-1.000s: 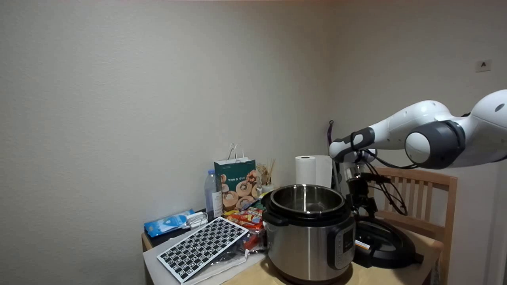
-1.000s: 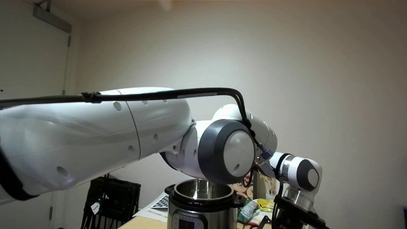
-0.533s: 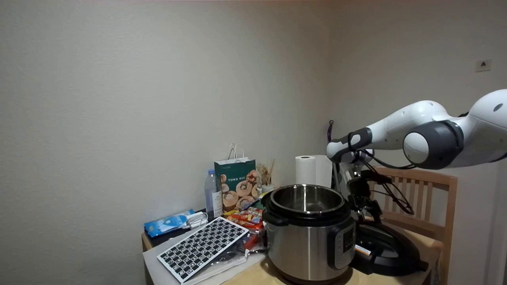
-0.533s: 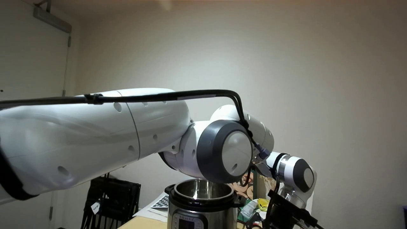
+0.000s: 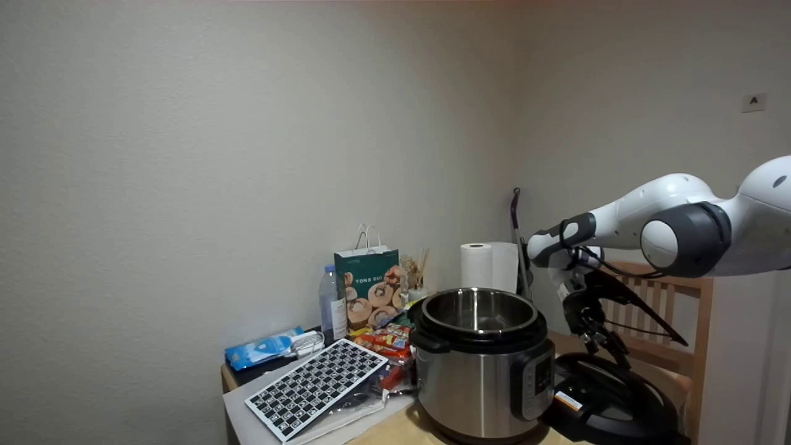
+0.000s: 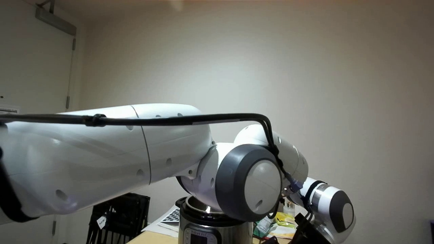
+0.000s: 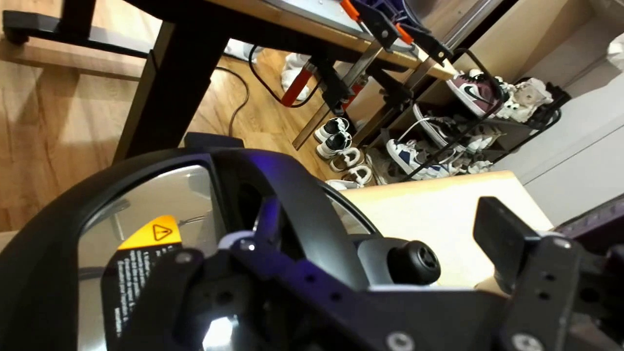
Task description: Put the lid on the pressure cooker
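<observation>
The pressure cooker [image 5: 482, 383] stands uncovered on the table, its steel inner pot showing; it also shows in an exterior view [image 6: 237, 234], partly behind my arm. The lid [image 5: 618, 402] lies right of it, black with a raised handle bar, near the table's edge. My gripper [image 5: 608, 358] is just above the lid, tilted. In the wrist view my gripper [image 7: 385, 229] is open: one finger [image 7: 268, 219] is at the left side of the lid's handle bar [image 7: 307, 204], the other [image 7: 502, 239] stands well apart on the right. A black valve knob [image 7: 414, 263] shows between them.
Behind the cooker stand a paper-towel roll [image 5: 476, 266], a green paper bag [image 5: 371, 290] and snack packs [image 5: 392, 340]. A checkered board [image 5: 318, 386] lies left. A wooden chair [image 5: 698, 321] stands beyond the lid. Clamps [image 7: 336, 87] show in the wrist view.
My arm has moved lower and to the right in an exterior view, and the gripper has tilted. The lid has shifted right and nearer the viewer, away from the cooker. The cooker has not moved.
</observation>
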Robot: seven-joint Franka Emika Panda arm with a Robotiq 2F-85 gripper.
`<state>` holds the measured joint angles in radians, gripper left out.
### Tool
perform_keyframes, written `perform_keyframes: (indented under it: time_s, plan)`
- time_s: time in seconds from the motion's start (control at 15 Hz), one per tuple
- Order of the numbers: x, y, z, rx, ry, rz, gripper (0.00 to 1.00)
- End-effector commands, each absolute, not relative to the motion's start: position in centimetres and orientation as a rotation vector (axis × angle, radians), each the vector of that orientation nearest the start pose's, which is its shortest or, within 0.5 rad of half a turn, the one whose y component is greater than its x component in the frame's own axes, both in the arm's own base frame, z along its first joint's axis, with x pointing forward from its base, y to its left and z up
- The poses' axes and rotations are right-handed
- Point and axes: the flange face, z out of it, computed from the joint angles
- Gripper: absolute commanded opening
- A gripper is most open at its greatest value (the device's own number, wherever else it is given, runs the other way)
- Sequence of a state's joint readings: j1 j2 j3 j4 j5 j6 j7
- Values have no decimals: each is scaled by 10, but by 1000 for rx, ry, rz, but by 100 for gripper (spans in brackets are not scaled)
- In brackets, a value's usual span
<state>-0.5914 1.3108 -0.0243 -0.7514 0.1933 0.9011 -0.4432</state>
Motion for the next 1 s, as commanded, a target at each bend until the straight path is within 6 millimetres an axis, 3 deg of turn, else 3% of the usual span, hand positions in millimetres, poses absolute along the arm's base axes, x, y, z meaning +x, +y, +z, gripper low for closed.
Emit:
perform_keyframes:
  time_s: [0.0, 0.07, 0.13, 0.27, 0.4, 0.73, 0.87, 0.93]
  plan:
    - [558, -345, 109, -2199, 146, 1012, 100]
    - [570, -346, 115, -2297, 132, 989, 100]
    - [553, -347, 103, -2206, 162, 1043, 100]
    - [566, -344, 106, -2257, 148, 994, 100]
    - [566, -337, 98, -2239, 152, 1010, 100]
    - [541, -329, 80, -2061, 234, 1168, 100]
    - [534, -329, 74, -2013, 267, 1190, 74]
    - [531, -330, 72, -1996, 284, 1202, 68]
